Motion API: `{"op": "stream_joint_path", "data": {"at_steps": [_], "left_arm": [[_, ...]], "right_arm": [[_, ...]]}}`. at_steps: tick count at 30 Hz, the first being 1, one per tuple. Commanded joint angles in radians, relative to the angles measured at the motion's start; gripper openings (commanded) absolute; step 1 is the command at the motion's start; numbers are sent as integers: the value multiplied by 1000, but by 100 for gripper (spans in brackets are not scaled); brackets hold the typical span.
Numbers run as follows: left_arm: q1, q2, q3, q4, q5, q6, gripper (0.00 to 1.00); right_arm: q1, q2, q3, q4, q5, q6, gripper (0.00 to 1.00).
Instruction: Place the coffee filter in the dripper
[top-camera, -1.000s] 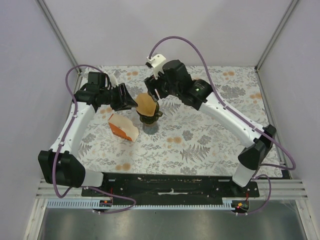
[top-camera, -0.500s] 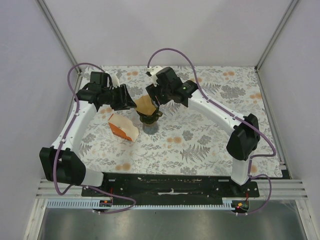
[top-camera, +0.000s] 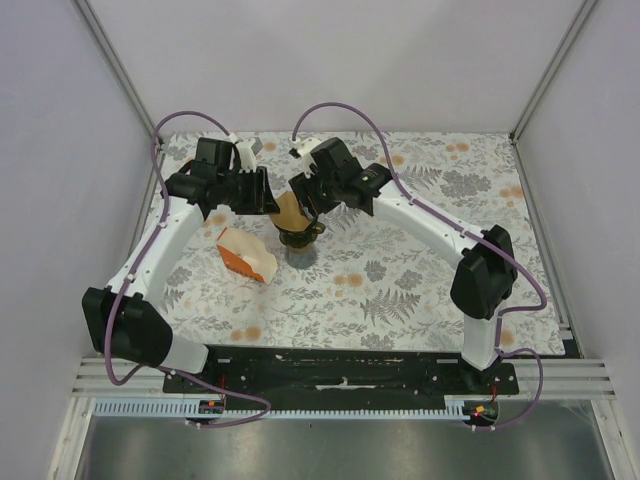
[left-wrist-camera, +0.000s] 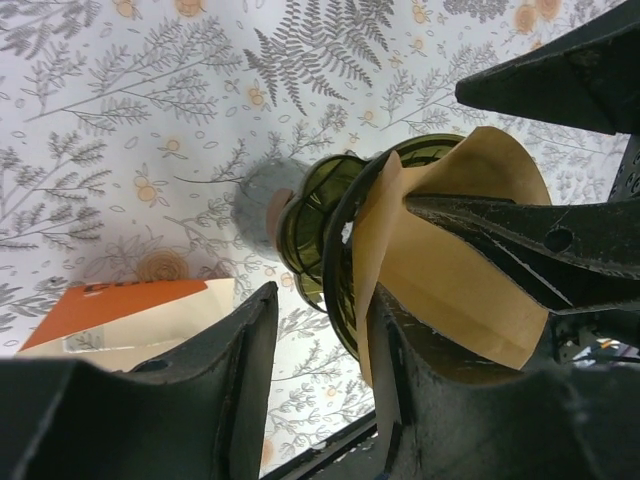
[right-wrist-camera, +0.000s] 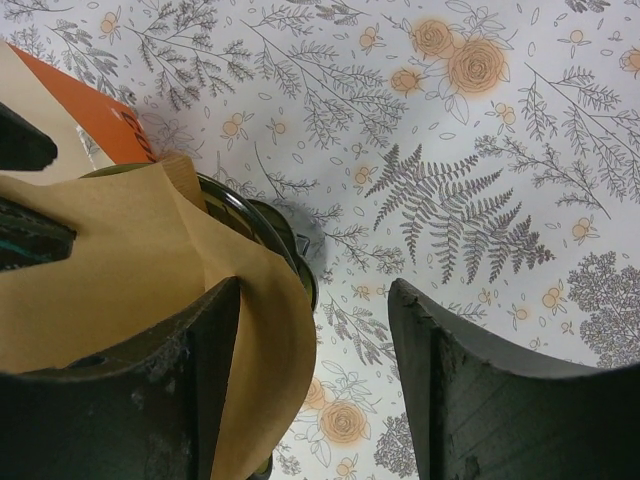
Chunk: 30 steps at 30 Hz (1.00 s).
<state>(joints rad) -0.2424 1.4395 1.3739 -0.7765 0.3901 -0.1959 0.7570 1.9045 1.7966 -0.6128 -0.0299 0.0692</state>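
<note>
The tan paper coffee filter (top-camera: 289, 210) stands open in the dark green dripper (top-camera: 298, 236) at mid-table, with its upper part sticking out above the rim. My left gripper (top-camera: 262, 198) is open at the dripper's left side. In the left wrist view (left-wrist-camera: 320, 300) one finger lies against the filter (left-wrist-camera: 450, 260) edge and the dripper (left-wrist-camera: 320, 220) rim sits above the gap. My right gripper (top-camera: 308, 195) is open over the dripper. In the right wrist view (right-wrist-camera: 315, 290) its left finger is pushed into the filter (right-wrist-camera: 140, 250), beside the dripper (right-wrist-camera: 262, 230) rim.
An orange and white wedge-shaped carton (top-camera: 245, 255) lies just left of the dripper, below the left gripper. It also shows in the left wrist view (left-wrist-camera: 120, 310) and the right wrist view (right-wrist-camera: 95, 115). The floral tablecloth (top-camera: 420, 270) stretches to the right and front.
The right gripper has come down over the dripper. The left wrist has shifted toward the back and right.
</note>
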Motion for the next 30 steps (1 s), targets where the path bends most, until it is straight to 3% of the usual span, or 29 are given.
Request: {"op": "stream_joint_path", "data": {"at_steps": [1,19,26,30], "left_arm": [[-18,7,45,9,-57,93,46],[-38,4,47,6,-50,153,39],[-48,9,57,3,-51,154,39],[-49,10,60,2,-54,158,38]], "right_arm": [[-1,5,-8,31,-7,-6,68],[-36,-107,7,42,-248,-242,74],[-35,-205,17,57,-329,-442,80],[-32,-309,-93,165,-445,-622,82]]}}
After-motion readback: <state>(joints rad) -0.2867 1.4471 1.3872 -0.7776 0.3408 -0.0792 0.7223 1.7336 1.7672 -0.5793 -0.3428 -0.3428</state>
